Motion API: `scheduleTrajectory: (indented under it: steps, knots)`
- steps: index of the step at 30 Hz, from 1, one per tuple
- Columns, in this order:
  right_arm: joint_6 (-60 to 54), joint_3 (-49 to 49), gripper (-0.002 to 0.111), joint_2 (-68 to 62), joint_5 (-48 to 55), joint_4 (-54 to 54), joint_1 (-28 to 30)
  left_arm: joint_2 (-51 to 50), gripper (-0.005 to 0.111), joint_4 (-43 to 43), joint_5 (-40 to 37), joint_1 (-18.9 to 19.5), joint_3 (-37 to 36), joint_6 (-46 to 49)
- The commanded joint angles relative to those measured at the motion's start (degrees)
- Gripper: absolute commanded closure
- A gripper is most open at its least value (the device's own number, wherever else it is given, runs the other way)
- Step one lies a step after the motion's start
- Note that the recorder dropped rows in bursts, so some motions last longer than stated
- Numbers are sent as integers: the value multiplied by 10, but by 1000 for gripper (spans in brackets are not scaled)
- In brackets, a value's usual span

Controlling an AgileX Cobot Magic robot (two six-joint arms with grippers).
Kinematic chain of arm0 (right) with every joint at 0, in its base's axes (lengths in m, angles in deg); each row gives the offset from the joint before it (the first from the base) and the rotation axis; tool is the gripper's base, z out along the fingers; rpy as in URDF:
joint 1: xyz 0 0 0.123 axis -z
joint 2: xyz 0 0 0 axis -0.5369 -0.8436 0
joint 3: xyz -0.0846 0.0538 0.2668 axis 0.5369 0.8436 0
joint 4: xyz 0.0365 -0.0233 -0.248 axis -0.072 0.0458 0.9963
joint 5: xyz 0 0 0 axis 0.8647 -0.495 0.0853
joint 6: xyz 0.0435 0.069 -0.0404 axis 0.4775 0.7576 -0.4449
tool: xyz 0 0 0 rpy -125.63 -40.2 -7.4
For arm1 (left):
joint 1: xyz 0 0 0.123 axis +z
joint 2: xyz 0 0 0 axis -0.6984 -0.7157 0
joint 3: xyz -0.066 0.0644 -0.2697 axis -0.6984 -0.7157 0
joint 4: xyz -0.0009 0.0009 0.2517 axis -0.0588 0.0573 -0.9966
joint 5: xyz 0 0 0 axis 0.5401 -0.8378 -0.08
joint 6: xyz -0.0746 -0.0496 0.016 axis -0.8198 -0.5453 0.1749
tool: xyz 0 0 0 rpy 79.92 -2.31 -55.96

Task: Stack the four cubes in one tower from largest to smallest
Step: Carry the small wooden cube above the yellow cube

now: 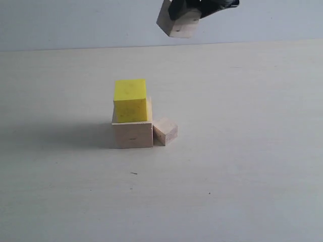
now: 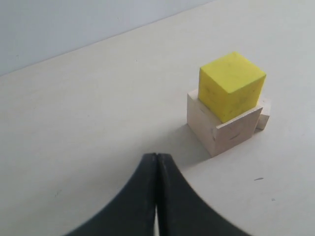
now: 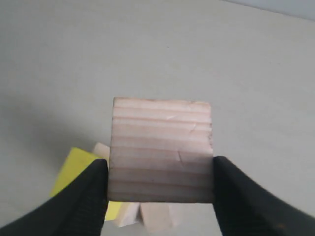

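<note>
The large pale wood cube (image 1: 132, 132) (image 2: 221, 125) rests on the table with the yellow cube (image 1: 130, 100) (image 2: 231, 85) (image 3: 74, 169) on top, forming the tower's base. One small pale wood cube (image 1: 165, 131) (image 2: 264, 114) (image 3: 157, 216) lies on the table against the large cube's right side. High above, at the top edge of the exterior view, my right gripper (image 1: 189, 7) (image 3: 160, 182) is shut on the other small wood cube (image 1: 178, 22) (image 3: 161, 150). My left gripper (image 2: 156, 157) is shut and empty, hovering short of the stack.
The pale tabletop (image 1: 242, 176) spreads around the stack, with a light wall (image 1: 75, 20) behind it. A small dark speck (image 1: 133, 173) lies in front of the large cube.
</note>
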Motion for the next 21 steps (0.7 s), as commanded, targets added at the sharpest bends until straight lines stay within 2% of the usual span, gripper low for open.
scheduleTrajectory:
  steps: [1,9,16,21]
  knots:
    - [102,10,108,47,7,49,-69,23,107,7,9,2,-3,-2]
    - [352,10,108,42,21,217,-207,32,107,7,7,2,-3,-8]
    - [463,10,108,10,33,269,-252,32,107,7,7,2,-3,-14]
    - [534,9,108,-15,51,317,-254,32,107,7,7,2,-3,-14]
